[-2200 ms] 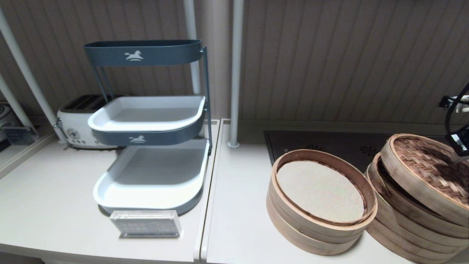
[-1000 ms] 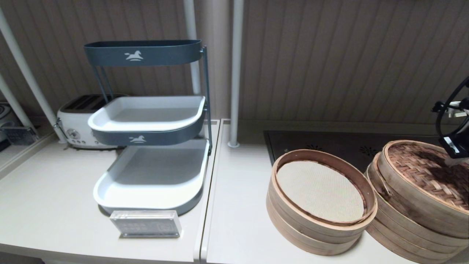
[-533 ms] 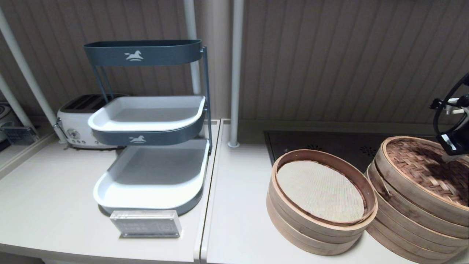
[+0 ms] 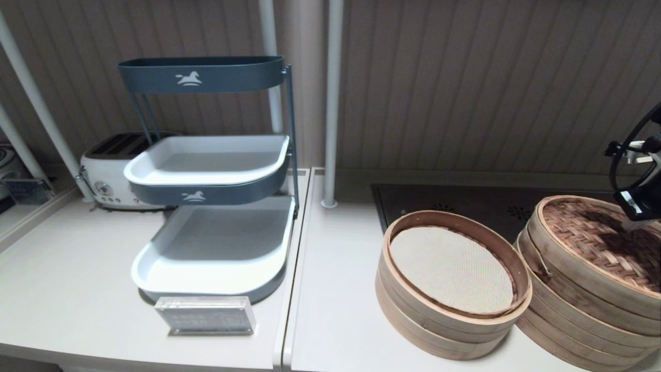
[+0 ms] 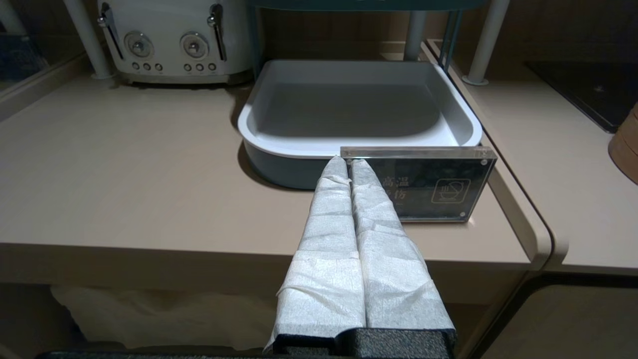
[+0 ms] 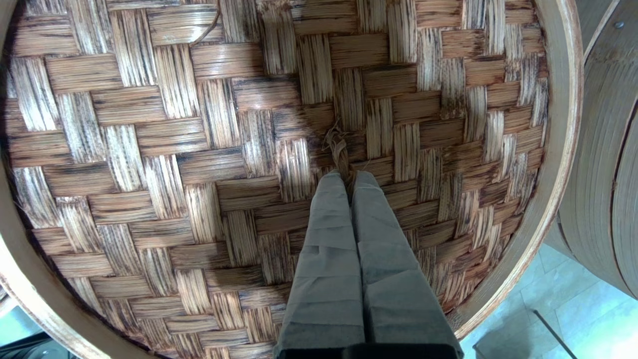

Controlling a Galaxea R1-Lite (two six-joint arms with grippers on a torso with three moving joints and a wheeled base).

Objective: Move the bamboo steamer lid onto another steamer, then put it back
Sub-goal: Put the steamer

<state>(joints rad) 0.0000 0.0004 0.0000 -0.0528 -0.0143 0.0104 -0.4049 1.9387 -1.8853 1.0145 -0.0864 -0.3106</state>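
Observation:
The bamboo steamer lid (image 4: pixel 594 243), reddish-brown weave in a pale rim, lies slightly tilted on top of the other steamer (image 4: pixel 563 315) at the far right of the counter. Under it, only a rim with a stitch (image 4: pixel 539 258) shows of that stack's own lid. My right gripper (image 4: pixel 638 221) reaches down onto the lid's middle. In the right wrist view the lid (image 6: pixel 199 149) fills the picture, and the right gripper (image 6: pixel 347 174) is shut on its small braided loop (image 6: pixel 339 147). My left gripper (image 5: pixel 349 162) is shut and empty, parked before the counter's front edge.
An open steamer with a cream cloth liner (image 4: pixel 454 268) stands just left of the stack, touching it. Behind both lies a dark hob (image 4: pixel 465 199). A three-tier tray rack (image 4: pixel 211 253), a toaster (image 4: pixel 111 170), an acrylic sign (image 4: pixel 206 314) and white poles (image 4: pixel 330 103) fill the left.
The lid, steeply tilted and raised at first, has come down and levelled over the right stack. My right gripper has shifted slightly left with it. The left arm has not moved.

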